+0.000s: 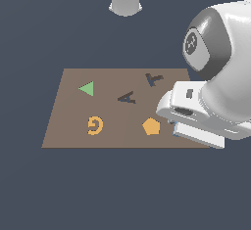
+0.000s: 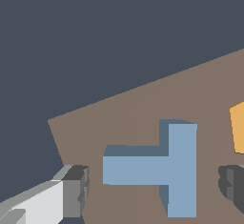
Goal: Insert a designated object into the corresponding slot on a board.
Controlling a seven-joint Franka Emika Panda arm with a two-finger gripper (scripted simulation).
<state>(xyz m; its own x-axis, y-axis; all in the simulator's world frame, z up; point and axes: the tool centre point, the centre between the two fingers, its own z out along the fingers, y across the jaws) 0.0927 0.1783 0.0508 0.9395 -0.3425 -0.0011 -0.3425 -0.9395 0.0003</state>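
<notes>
While fingers (image 2: 74, 189) straddle it untouched, blue T (image 2: 162, 170) lies on board (image 2: 119, 118)

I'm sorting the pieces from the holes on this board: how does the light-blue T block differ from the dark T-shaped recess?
Colour: the T block is light blue; the T recess is dark grey.
Form: the T block stands raised off the board, showing side faces; the T recess looks flat or sunken.
Position: the T block sits between the gripper fingers near the orange pentagon; the T recess lies apart, beside the A recess.
Both share a T outline.
</notes>
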